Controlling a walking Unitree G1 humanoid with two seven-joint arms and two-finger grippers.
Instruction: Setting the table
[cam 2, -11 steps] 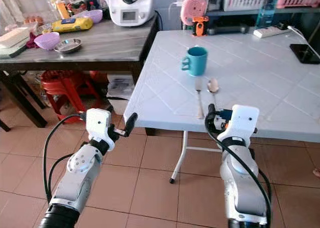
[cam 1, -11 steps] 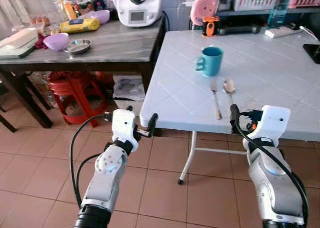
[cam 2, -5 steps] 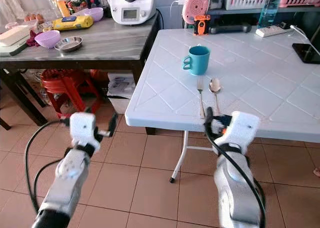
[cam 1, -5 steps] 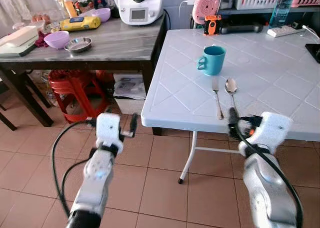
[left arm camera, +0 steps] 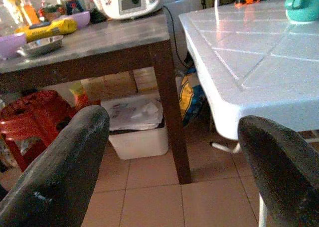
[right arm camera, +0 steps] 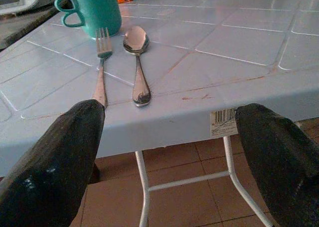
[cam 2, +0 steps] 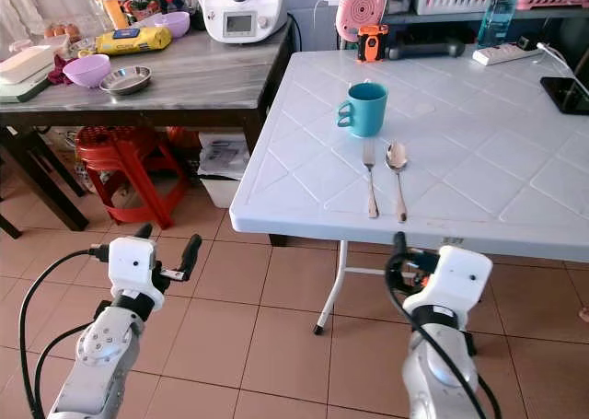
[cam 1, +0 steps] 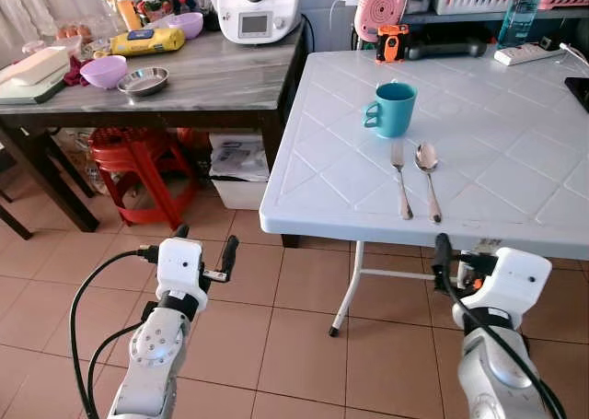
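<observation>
Left eye view: fork (cam 1: 399, 178) and spoon (cam 1: 427, 174) near table (cam 1: 515, 161) edge.

Teal mug (cam 1: 390, 109), diamond-patterned white table (cam 1: 515, 170), terracotta floor tiles (cam 1: 294, 336)

Teal mug (cam 1: 391, 109), fork (cam 1: 400, 179) beside spoon (cam 1: 428, 172), white table (cam 1: 515, 152)

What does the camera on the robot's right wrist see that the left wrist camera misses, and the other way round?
The right wrist view alone shows the fork and spoon lying side by side near the table edge, plus a barcode sticker. The left wrist view alone shows the red stool and white bin. Both show the white table, the teal mug and that hand's open black fingers.
</observation>
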